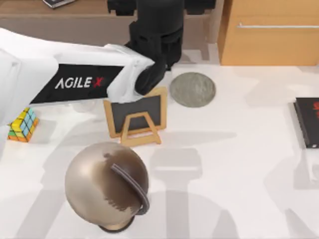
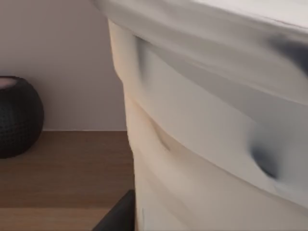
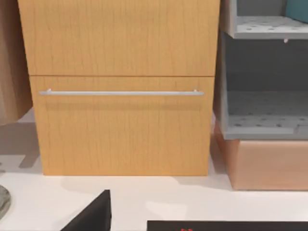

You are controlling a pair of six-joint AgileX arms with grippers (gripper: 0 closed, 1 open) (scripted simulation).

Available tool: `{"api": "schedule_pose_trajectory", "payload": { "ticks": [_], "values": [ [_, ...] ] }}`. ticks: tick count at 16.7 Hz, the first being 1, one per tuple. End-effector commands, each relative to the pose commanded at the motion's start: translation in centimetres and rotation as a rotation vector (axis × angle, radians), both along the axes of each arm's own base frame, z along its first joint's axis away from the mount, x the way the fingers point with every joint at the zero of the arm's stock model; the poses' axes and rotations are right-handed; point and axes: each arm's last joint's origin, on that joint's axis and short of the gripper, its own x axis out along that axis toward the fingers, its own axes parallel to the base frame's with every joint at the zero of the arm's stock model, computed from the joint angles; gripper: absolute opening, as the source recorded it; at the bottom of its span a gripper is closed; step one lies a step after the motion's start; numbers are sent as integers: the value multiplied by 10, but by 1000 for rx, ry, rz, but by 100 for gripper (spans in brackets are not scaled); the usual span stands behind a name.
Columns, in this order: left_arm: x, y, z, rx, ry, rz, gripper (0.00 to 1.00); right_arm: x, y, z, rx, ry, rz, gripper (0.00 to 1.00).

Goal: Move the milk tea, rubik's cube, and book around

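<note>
Top view: rubik's cube [image 1: 23,125] at table's [image 1: 239,164] left.

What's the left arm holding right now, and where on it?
Cannot be told. The left wrist view sits right against the milk tea, near its lid, but only one jaw's tip is visible. The rubik's cube and book lie untouched on the table.

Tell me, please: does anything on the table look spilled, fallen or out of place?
Nothing stands out. The rubik's cube, the small chalkboard, the grey disc and the book all rest flat or upright, and nothing is spilled.
</note>
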Motion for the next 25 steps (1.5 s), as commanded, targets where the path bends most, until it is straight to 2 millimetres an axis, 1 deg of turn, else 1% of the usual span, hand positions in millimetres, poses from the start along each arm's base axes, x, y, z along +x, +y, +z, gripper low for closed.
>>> {"api": "schedule_pose_trajectory", "payload": {
  "ticks": [2,3,6,7,9,11,13,14,15,17,19,22,25],
  "values": [
    [1,0,0,3,0,1,0,0,0,0,0,0,0,100],
    [-2,-4,1,8,6,-12,0,0,0,0,0,0,0,100],
    [-23,-34,5,28,44,-88,0,0,0,0,0,0,0,100],
    [-31,-45,2,37,68,-116,0,0,0,0,0,0,0,100],
    [-44,-65,-14,64,133,-155,0,0,0,0,0,0,0,100],
    [-48,-77,-40,86,202,-160,0,0,0,0,0,0,0,100],
    [-41,-79,-67,76,256,-122,0,0,0,0,0,0,0,100],
    [-35,-76,-78,59,271,-91,0,0,0,0,0,0,0,100],
    [-28,-72,-85,37,275,-61,0,0,0,0,0,0,0,100],
    [-20,-69,-88,8,267,-29,0,0,0,0,0,0,0,100],
    [-20,-69,-88,8,267,-29,0,0,0,0,0,0,0,100],
    [-24,-70,-90,17,271,-37,0,0,0,0,0,0,0,100],
    [-33,-76,-100,31,278,-60,0,0,0,0,0,0,0,100]
  ]
}}
